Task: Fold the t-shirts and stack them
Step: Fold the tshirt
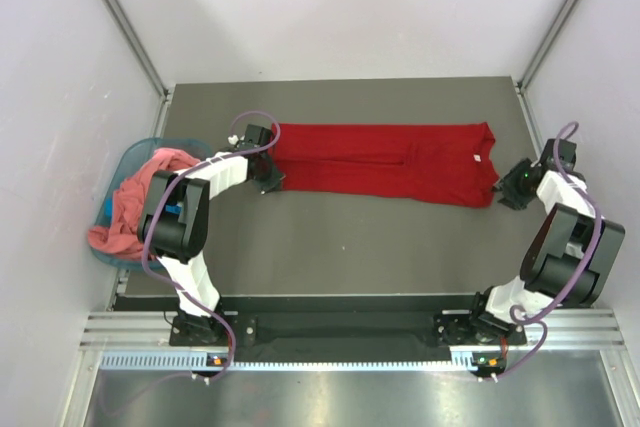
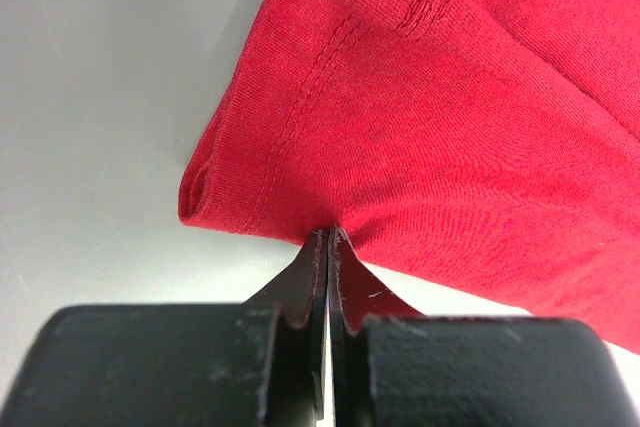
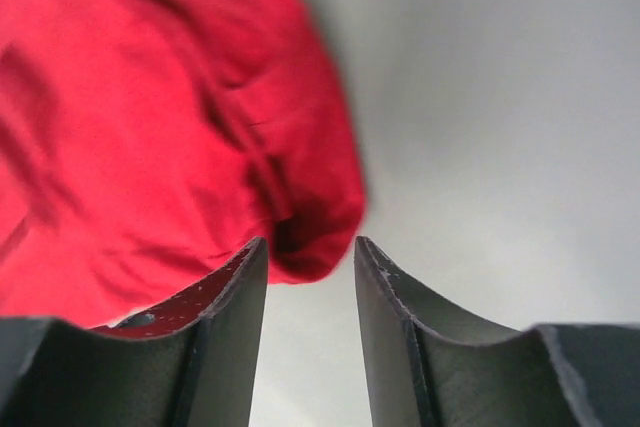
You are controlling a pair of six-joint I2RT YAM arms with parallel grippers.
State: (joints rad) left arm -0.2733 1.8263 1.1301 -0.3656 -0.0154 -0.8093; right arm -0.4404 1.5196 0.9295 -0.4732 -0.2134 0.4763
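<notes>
The left gripper (image 2: pixel 328 237) was pinched shut on the hemmed end of the deep red t-shirt (image 1: pixel 385 162), a sliver of cloth caught between its tips. The right gripper (image 3: pixel 310 247) held its jaws moderately parted at the collar end, the cloth's edge just ahead of them and not gripped. The shirt lay as a long narrow band across the far part of the table (image 1: pixel 350 237), its white neck label (image 1: pixel 478 158) toward the right. The salmon-pink t-shirt (image 1: pixel 135 202) sat heaped in the teal basket (image 1: pixel 142 145) at the left. The step in hand looked like the crosswise fold. The right jaws would probably need to close on the collar end first.
</notes>
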